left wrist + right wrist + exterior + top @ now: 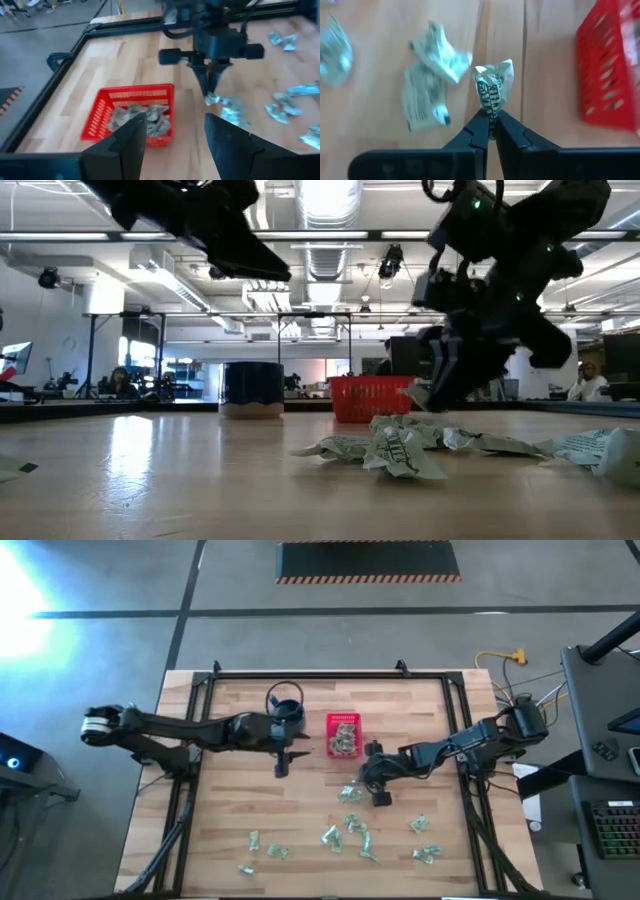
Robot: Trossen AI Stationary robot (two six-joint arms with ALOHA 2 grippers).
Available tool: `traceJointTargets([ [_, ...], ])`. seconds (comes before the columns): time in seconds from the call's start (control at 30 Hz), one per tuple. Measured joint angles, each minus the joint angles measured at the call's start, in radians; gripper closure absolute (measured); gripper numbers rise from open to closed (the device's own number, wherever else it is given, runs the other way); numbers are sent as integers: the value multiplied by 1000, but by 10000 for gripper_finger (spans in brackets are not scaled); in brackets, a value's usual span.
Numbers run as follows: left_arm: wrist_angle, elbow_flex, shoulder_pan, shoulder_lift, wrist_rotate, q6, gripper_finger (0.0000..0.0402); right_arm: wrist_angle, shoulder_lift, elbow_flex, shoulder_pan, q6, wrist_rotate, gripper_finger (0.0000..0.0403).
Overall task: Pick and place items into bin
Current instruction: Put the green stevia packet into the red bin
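The red bin (343, 735) stands mid-table with several pale wrappers inside (142, 116). More pale green and whitish items (352, 836) lie scattered toward the near edge. My right gripper (491, 131) is just near-right of the bin, pointing steeply down, shut on one crumpled wrapper (493, 84). Two more wrappers (434, 75) lie flat beside it. My left gripper (175, 137) hovers open and empty, above the table to the left of the bin. My right gripper pinches the crumpled wrapper by its narrow, bunched lower end (492, 111) between its two fingertips, coming from above at a steep slant. The rest of the wrapper stands out beyond the tips. Whether it is clear of the table, I cannot tell.
A dark blue mug (287, 708) stands far-left of the bin, close to my left arm. A black frame (330, 674) runs around the table's edges. The loose wrappers sit mainly in the near half, between centre and right.
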Motion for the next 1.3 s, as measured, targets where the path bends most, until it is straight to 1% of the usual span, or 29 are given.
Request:
traceJointTargets([
  [0.07,-16,-46,-16,-33,1,-25,219,1,-21,4,0,-5,12,387],
  [0.13,4,-77,-33,-40,1,-45,219,-4,-45,6,0,-17,65,388],
  [0.2,6,-118,-48,-46,1,-61,219,5,-69,20,0,-37,145,388],
  [0.27,50,-138,-60,-32,1,-78,219,5,-84,30,0,-59,254,389],
  [0.33,58,-159,-69,-30,1,-87,219,21,-84,45,-4,-95,352,389],
  [0.37,81,-165,-74,-20,0,-96,219,23,-86,48,-9,-120,384,389],
  [0.43,124,-175,-80,-6,1,-104,219,45,-81,62,-26,-160,415,389],
  [0.57,171,-179,-99,17,5,-105,219,45,-77,68,-74,-175,412,389],
  [0.63,170,-184,-111,26,27,-101,219,47,-73,71,-96,-173,404,381],
  [0.7,213,-173,-122,63,57,-94,219,44,-73,76,-118,-163,382,361],
  [0.8,220,-153,-137,122,83,-77,219,48,-73,84,-151,-134,340,320],
  [0.9,247,-128,-147,191,89,-62,219,44,-71,90,-166,-124,336,276],
  [1.0,257,-81,-157,267,98,14,219,47,-72,98,-166,-123,328,240],
  [1.1,258,-16,-167,356,99,81,219,44,-78,98,-146,-152,288,217],
  [1.17,252,30,-174,414,98,115,219,34,-80,98,-128,-162,278,210],
  [1.3,250,120,-183,511,89,179,219,-44,-91,98,-97,-148,274,209],
])
